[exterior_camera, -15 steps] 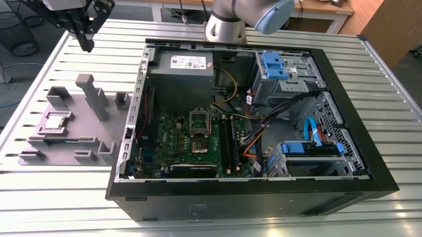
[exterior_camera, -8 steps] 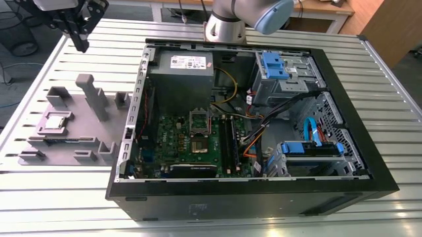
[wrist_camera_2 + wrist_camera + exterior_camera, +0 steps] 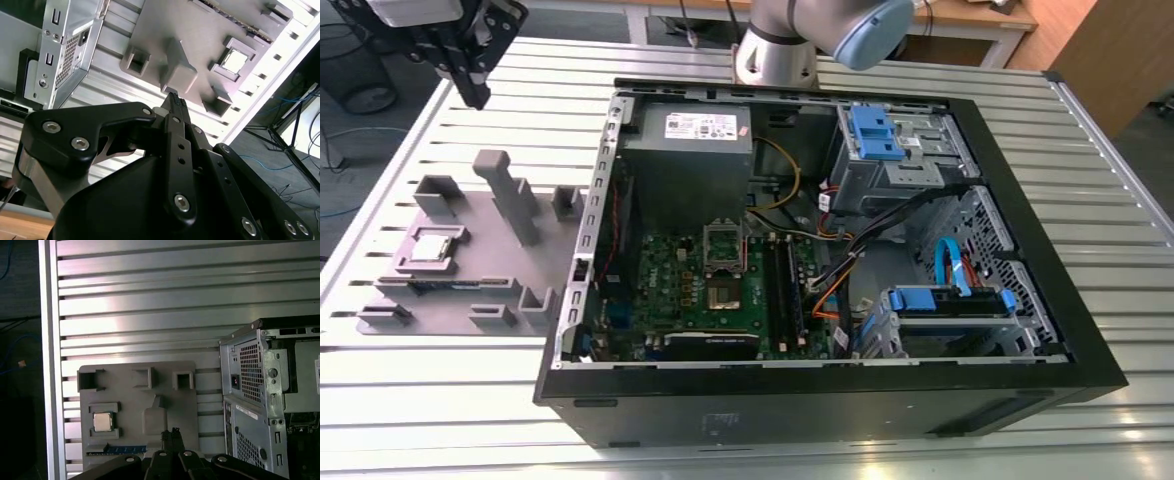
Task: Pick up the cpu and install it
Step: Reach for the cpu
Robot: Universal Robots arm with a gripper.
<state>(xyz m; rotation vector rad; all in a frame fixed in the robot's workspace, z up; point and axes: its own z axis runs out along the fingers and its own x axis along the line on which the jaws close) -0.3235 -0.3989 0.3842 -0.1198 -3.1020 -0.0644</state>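
**Fig.: exterior view, w/ both wrist views.** The black two-fingered gripper [image 3: 476,96] hung over the grey holder plate on the ribbed aluminium slat table [image 3: 440,400], on the exterior view's left, touching nothing. In the second wrist view its slim fingers [image 3: 176,107] appeared to be closed against each other w/ no gap, though the angle was poor. Nothing was held between them.

The cpu [image 3: 438,243], a small flat square chip w/ a pale silver-grey metal top, lay flat in a square recess of the pale grey plastic holder plate [image 3: 487,262]. It was not yet picked up. The cpu [image 3: 102,421] was well apart from the gripper tips and nearer than them in the exterior view. It sat toward the left side of the plate, among stepped blocks and one tall upright post.

The plate lay on the table just left of the open black steel PC case [image 3: 854,400], which rested on its side. Inside the case:
- a green motherboard [image 3: 674,280] on the near-left, w/ a square socket [image 3: 724,296] at its middle
- a grey box-shaped power supply [image 3: 683,165] at the far end
- blue plastic drive brackets [image 3: 878,135] on the right

The silver-and-blue robot arm base [image 3: 781,45] stood beyond the case's far wall.
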